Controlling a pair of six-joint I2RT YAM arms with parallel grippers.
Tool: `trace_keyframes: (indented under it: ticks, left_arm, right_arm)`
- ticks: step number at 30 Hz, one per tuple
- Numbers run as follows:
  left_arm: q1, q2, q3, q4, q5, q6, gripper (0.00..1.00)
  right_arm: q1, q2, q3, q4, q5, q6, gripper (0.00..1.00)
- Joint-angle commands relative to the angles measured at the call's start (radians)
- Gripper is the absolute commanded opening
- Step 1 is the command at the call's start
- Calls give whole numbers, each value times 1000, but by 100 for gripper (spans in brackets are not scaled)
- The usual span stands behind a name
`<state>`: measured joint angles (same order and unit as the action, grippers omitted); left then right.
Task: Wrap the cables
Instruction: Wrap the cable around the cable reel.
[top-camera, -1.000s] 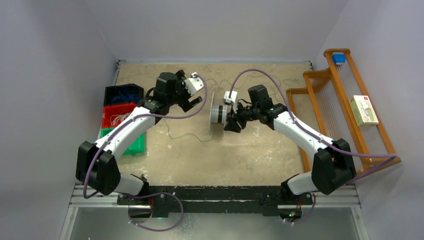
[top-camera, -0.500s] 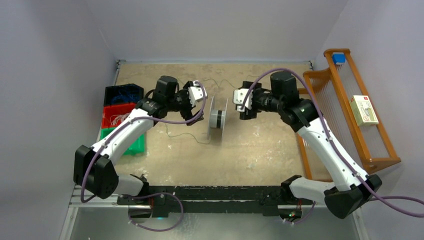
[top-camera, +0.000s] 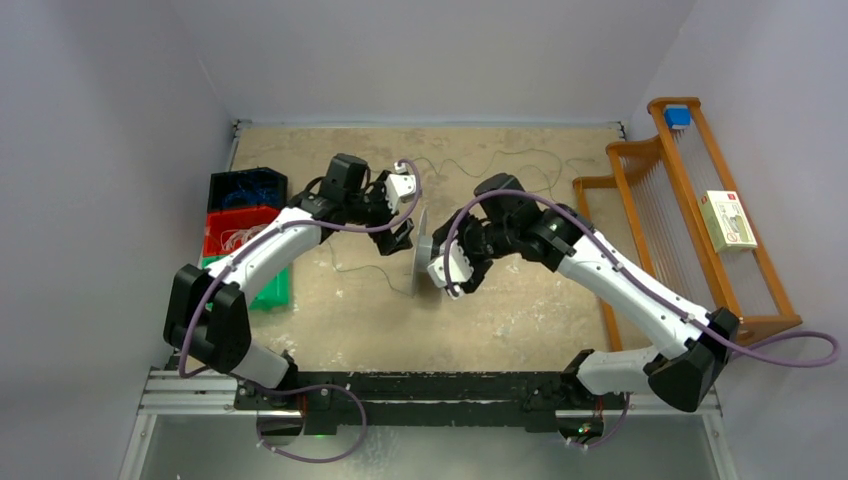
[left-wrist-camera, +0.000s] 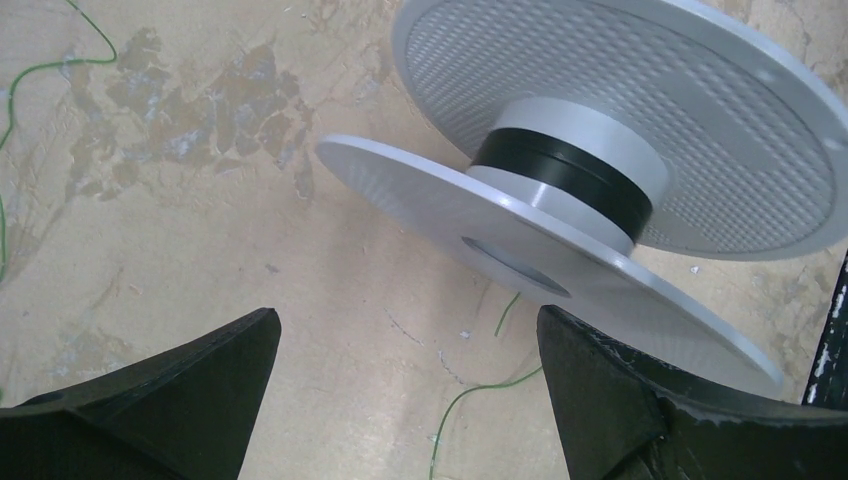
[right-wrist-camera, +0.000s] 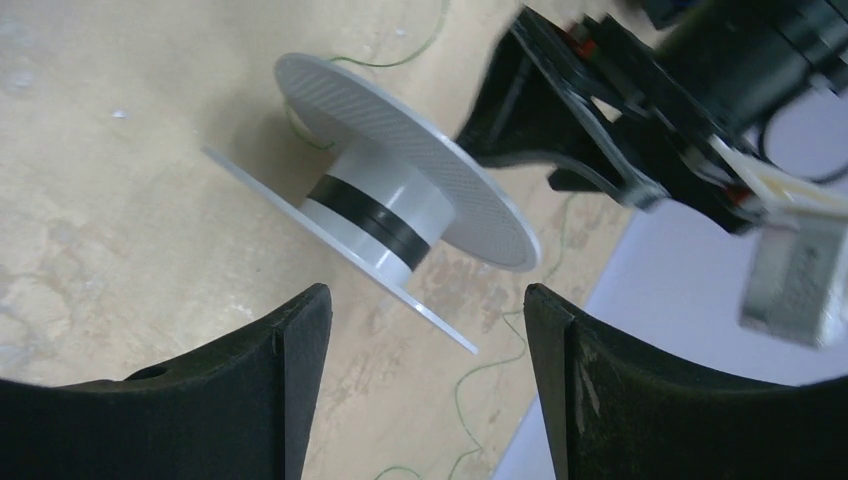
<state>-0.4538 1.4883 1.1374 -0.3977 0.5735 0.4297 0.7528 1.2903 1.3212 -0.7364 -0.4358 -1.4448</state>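
A pale grey spool (top-camera: 424, 250) stands on its rims mid-table, with a black band round its hub (left-wrist-camera: 560, 170). The cables are a thin greenish wire; it trails loose over the table left of the spool (top-camera: 350, 270) and along the back (top-camera: 470, 165), and under the spool (left-wrist-camera: 470, 390) (right-wrist-camera: 470, 375). My left gripper (top-camera: 400, 235) (left-wrist-camera: 405, 320) hangs open just left of the spool, nothing between its fingers. My right gripper (top-camera: 445, 260) (right-wrist-camera: 425, 295) is open on the spool's near right side, apart from it and empty.
Blue (top-camera: 245, 188), red (top-camera: 235, 230) and green (top-camera: 270, 285) bins are stacked at the table's left edge. A wooden rack (top-camera: 690, 200) on the right holds a small box (top-camera: 727, 220) and a blue block (top-camera: 679, 115). Purple arm cables loop over both arms.
My right gripper let go of the spool, swung up and away, then came back open at its near right. The left gripper moved in close to the spool's left flange.
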Motion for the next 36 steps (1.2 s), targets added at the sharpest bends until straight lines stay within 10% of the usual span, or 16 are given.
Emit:
trace_keyframes:
  ticks: [1, 8, 17, 25, 36]
  left_arm:
    - [1, 30, 63, 26, 21, -36, 99]
    - [3, 58, 74, 28, -17, -49, 99]
    - [41, 58, 73, 22, -14, -55, 99]
    - [101, 12, 84, 24, 11, -57, 99]
    - [170, -124, 78, -38, 242, 78, 99]
  right_arm:
    - [38, 17, -53, -84, 47, -64, 71]
    - [103, 74, -111, -64, 140, -47, 56]
    - [115, 63, -68, -124, 54, -68, 0]
    - [88, -87, -181, 35, -36, 47, 0]
    - [-268, -238, -436, 376, -518, 173, 0]
